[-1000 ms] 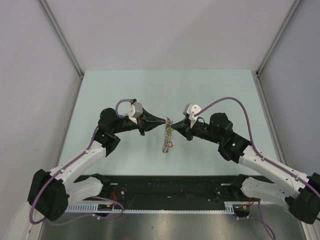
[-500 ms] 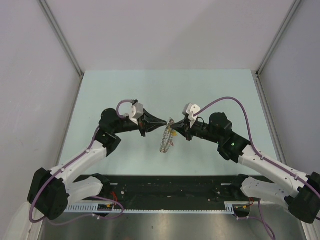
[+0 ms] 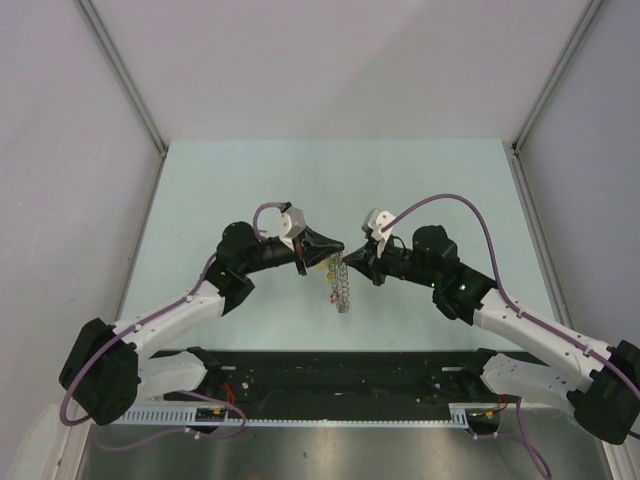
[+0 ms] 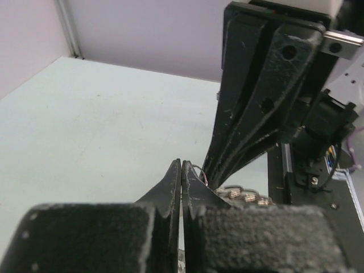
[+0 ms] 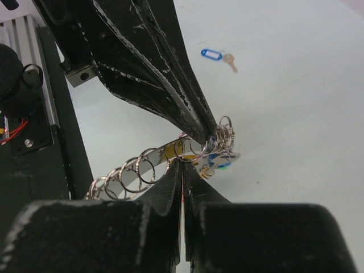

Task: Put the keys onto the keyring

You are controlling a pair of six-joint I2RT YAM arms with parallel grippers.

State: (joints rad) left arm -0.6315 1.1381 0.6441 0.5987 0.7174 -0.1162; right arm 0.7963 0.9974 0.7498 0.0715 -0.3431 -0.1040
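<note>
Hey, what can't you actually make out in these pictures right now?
Top view: the keyring in any detail, too small.
Left wrist view: most of the keyring, hidden behind the left gripper and right gripper.
Right wrist view: the keyring's near end, hidden behind the right gripper itself.

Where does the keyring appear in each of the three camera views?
Top external: the keyring is at the centre, edge-on, below the gripper tips.
Left wrist: the keyring is lower right of centre, with a few rings showing beyond the left gripper.
Right wrist: the keyring is at the centre, a row of rings just above the right gripper.
Shared landmark: both grippers' closed tips meeting at the ring.
</note>
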